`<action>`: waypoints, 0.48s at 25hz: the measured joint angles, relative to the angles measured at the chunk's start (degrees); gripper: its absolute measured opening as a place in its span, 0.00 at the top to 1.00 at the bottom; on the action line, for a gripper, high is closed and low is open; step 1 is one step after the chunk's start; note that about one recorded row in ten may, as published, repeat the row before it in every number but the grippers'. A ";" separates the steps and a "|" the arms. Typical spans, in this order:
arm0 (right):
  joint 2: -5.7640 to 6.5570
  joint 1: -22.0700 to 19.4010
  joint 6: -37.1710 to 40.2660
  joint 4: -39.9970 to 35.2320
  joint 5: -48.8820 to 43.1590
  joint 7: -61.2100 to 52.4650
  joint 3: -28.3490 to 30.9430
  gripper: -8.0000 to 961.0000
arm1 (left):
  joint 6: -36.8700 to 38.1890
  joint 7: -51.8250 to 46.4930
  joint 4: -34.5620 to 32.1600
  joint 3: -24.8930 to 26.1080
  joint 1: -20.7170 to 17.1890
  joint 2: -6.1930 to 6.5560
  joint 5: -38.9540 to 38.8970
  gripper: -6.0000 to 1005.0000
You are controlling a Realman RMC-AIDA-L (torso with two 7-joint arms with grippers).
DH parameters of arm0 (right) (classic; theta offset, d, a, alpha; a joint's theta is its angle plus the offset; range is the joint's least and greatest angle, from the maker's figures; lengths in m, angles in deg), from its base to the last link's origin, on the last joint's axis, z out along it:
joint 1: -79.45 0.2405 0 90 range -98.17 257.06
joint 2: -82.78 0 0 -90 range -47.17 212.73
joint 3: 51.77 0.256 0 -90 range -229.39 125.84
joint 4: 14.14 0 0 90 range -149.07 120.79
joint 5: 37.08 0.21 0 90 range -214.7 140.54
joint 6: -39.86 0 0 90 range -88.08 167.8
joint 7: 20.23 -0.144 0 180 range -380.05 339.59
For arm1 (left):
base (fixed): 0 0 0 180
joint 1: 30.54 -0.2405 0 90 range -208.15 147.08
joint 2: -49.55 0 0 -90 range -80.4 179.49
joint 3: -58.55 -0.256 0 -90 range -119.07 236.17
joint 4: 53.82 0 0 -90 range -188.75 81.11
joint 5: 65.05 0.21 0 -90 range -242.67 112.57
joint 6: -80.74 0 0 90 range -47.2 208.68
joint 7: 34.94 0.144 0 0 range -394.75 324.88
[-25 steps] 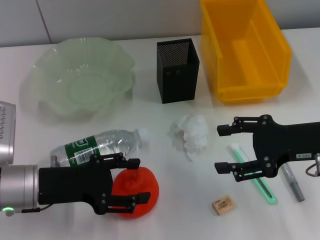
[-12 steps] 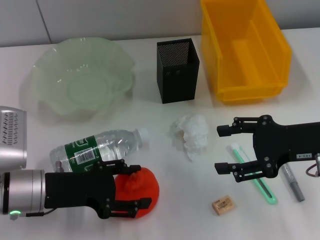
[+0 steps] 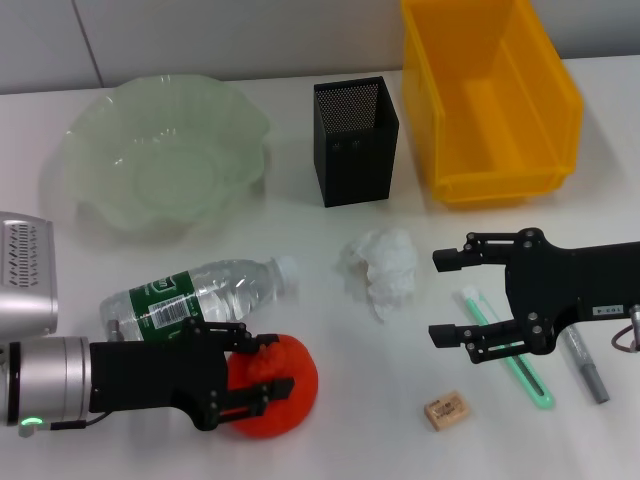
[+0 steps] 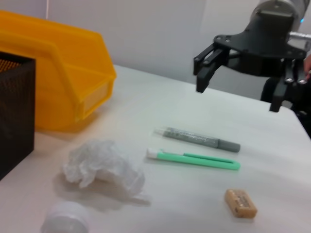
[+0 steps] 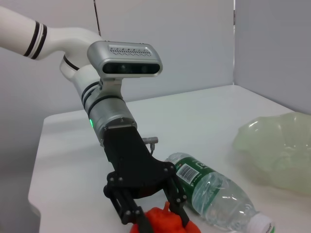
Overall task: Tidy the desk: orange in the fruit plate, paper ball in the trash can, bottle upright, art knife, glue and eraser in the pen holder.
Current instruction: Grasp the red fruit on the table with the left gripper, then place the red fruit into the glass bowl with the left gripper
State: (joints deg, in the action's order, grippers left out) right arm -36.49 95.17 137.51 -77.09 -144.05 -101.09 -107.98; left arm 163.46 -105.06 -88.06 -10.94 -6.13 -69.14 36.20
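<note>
My left gripper [image 3: 262, 366] is closing on the red-orange orange [image 3: 285, 392] at the table's front left; the right wrist view shows its fingers [image 5: 127, 209] astride the orange [image 5: 167, 224]. The bottle [image 3: 195, 295] lies on its side just behind it. The paper ball [image 3: 382, 265] lies mid-table. My right gripper [image 3: 438, 297] is open and empty to the right of it, above the green art knife [image 3: 505, 350]. The grey glue stick [image 3: 585, 370] and tan eraser [image 3: 446, 410] lie nearby. The fruit plate [image 3: 95, 135], pen holder [image 3: 355, 140] and trash can [image 3: 490, 95] stand at the back.
In the left wrist view the paper ball [image 4: 104, 165], art knife [image 4: 194, 158], glue [image 4: 197, 138] and eraser [image 4: 240, 203] lie apart on the white table, with the right gripper [image 4: 238, 94] above them. The trash can [image 4: 58, 92] is empty.
My left gripper's fingers have closed in on the orange, and the orange has stayed in place. The right arm has not moved.
</note>
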 joint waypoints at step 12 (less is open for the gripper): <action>0.00 0.01 -0.31 -0.16 0.01 -0.09 -0.11 0.14 | -0.14 0.01 -0.51 -0.29 0.02 0.04 0.06 0.66</action>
State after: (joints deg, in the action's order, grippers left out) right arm -36.49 95.18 137.21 -77.25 -144.04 -101.18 -108.09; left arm 163.32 -105.04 -88.57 -11.24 -6.11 -69.10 36.26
